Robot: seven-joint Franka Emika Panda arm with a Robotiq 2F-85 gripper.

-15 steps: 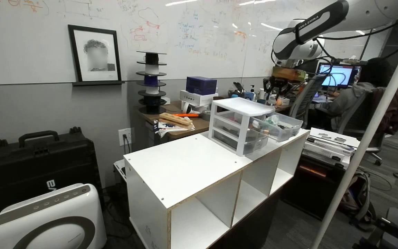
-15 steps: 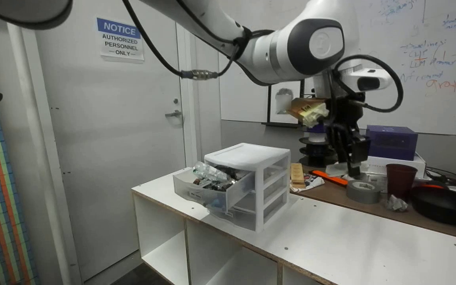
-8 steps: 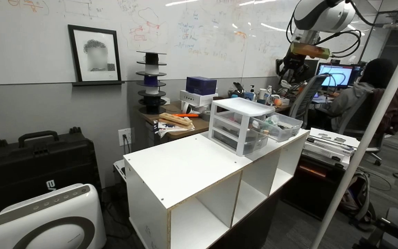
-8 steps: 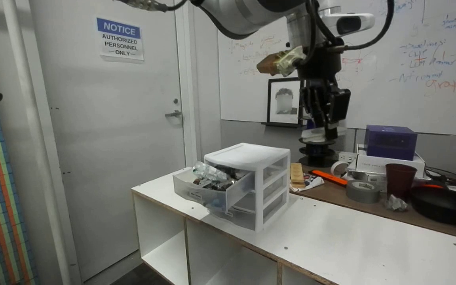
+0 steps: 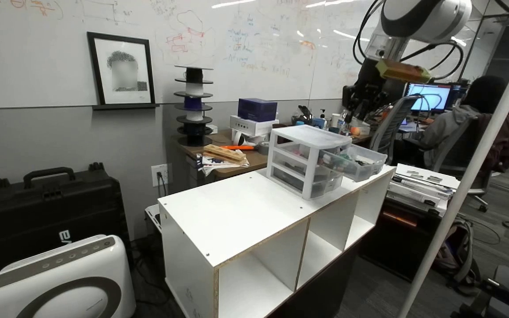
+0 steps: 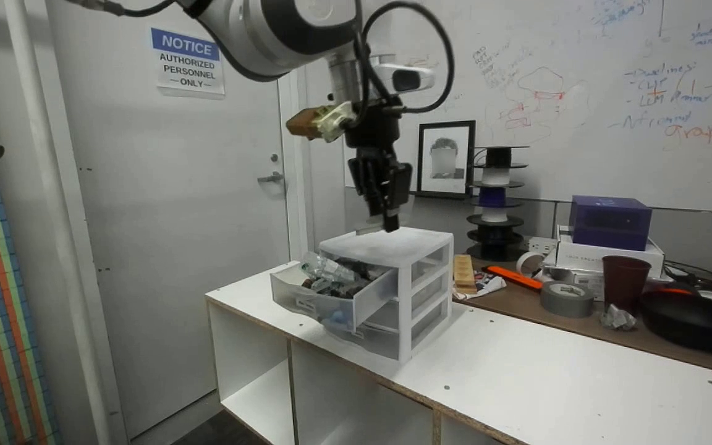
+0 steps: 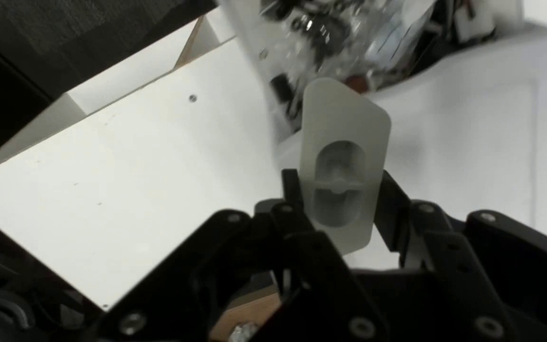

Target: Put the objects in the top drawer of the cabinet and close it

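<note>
In an exterior view, the cabinet (image 6: 408,244) stood upright on the white shelf unit (image 6: 547,377), its top drawer (image 6: 313,306) pulled out toward 8 o'clock. A clear plastic item (image 6: 328,270) and a jumble of small pieces (image 6: 337,288), too mixed to name, lay inside the drawer. The arm (image 6: 303,37) reached in from 11 o'clock. The end effector (image 7: 340,197) was pinching a pale plastic piece (image 7: 342,116) by its opposite long edges, and the wrist view showed two rounded hollows in that piece's face. From it, the drawer's contents lay at 12 o'clock, the cabinet's top face at 3 o'clock and the shelf unit at 9 o'clock. At 3 o'clock from the cabinet in an exterior view, a brown worktop (image 6: 513,304) carried a roll of grey tape (image 6: 567,306), a dark red cup (image 6: 626,281) and a black pan (image 6: 693,318). In an exterior view, a framed portrait (image 5: 122,68) stood at 10 o'clock from the cabinet.
</note>
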